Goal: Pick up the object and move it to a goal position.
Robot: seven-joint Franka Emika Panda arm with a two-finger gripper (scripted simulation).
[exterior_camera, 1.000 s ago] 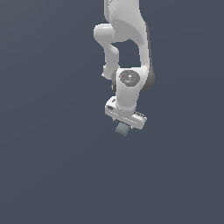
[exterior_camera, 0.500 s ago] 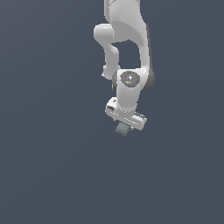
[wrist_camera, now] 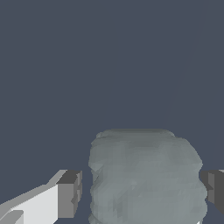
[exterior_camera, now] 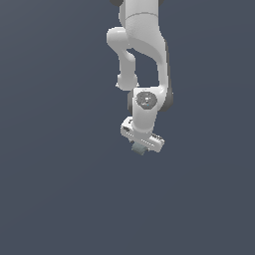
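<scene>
The object (exterior_camera: 138,149) is a small dull grey-green cube that peeks out just under the white gripper head in the exterior view. In the wrist view the object (wrist_camera: 146,177) looms large between the two dark fingertips (wrist_camera: 69,194). My gripper (wrist_camera: 141,192) straddles it and stands open: a narrow strip of floor shows between one finger and the cube, while the other finger sits close against its opposite side. From outside, the gripper (exterior_camera: 139,147) points down and its fingers are mostly hidden by the head.
A plain dark blue-grey floor (exterior_camera: 55,189) fills both views. The white arm (exterior_camera: 142,45) comes down from the exterior view's top centre. No other objects or markers show.
The wrist and gripper head have sunk slightly lower over the cube. The cube itself sits at about the same spot.
</scene>
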